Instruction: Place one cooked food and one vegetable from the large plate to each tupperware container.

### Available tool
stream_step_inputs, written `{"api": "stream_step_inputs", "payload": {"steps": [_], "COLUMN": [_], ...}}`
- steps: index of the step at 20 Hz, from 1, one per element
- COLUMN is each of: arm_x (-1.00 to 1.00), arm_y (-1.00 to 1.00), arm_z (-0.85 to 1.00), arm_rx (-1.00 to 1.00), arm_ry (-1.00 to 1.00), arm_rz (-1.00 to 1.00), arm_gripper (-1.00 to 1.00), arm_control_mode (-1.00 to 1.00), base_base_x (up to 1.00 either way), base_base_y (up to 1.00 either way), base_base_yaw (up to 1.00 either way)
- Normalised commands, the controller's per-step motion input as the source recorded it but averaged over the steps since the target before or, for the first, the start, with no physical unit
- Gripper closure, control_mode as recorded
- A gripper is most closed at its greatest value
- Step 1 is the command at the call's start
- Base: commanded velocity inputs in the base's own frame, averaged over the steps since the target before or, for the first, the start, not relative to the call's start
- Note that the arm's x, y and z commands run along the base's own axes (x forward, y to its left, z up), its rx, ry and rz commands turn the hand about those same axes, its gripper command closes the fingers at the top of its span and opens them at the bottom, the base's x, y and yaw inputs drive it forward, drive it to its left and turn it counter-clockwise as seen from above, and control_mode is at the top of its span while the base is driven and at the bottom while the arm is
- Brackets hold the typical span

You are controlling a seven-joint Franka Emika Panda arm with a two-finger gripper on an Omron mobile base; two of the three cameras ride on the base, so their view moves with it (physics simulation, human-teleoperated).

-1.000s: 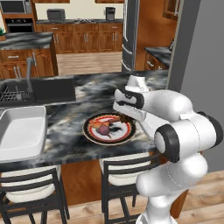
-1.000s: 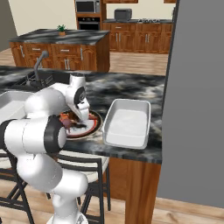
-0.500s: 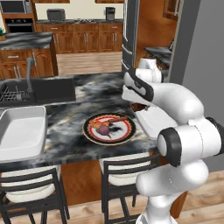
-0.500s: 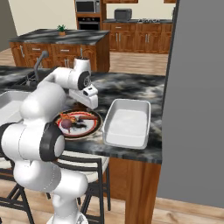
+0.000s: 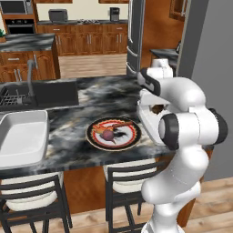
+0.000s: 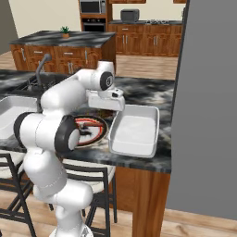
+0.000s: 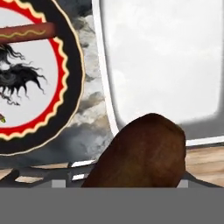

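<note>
The large plate (image 5: 96,139) lies on the dark marble counter, and its dark rim (image 7: 74,83) also shows in the hand view. On it rest a long sausage (image 5: 121,124) and a round purple vegetable (image 5: 108,135). My gripper (image 6: 108,110) hangs over the near left edge of the right tupperware container (image 6: 135,130), shut on a brown piece of cooked food (image 7: 142,153) that hides the fingertips. The container's white floor (image 7: 162,57) is bare. The other tupperware container (image 5: 22,137) sits at the counter's left.
A dark sink (image 5: 55,93) with a faucet (image 5: 31,73) and a dish rack (image 5: 11,96) lies behind the left container. Two stools (image 5: 129,179) stand under the counter's front edge. A grey wall (image 6: 208,106) rises close on the right.
The arm has swung from above the plate to the right, carrying the brown food over the right container's edge.
</note>
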Motion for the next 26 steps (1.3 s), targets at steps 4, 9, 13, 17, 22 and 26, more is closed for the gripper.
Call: {"api": "stream_step_inputs", "payload": {"steps": [4,9,13,17,22,26], "arm_x": [0.86,0.46,0.29,0.29,0.39,0.27], "arm_y": [-0.59,-0.14,-0.40,-0.14,-0.11,-0.14], "arm_z": [-0.31,-0.55,-0.53,-0.64,-0.55,-0.48], "arm_rx": [0.00,0.00,0.00,0.02,0.07,0.06], "arm_ry": [0.09,0.13,0.02,-0.04,-0.11,-0.06], "arm_rz": [0.33,0.18,0.14,0.06,0.00,0.00], "arm_gripper": [1.00,1.00,1.00,1.00,1.00,1.00], "arm_control_mode": [-1.00,-1.00,-1.00,-1.00,-1.00,-1.00], "base_base_x": [0.00,0.00,0.00,0.00,0.00,0.00], "base_base_y": [0.00,0.00,0.00,0.00,0.00,0.00], "base_base_yaw": [0.00,0.00,0.00,0.00,0.00,0.00]}}
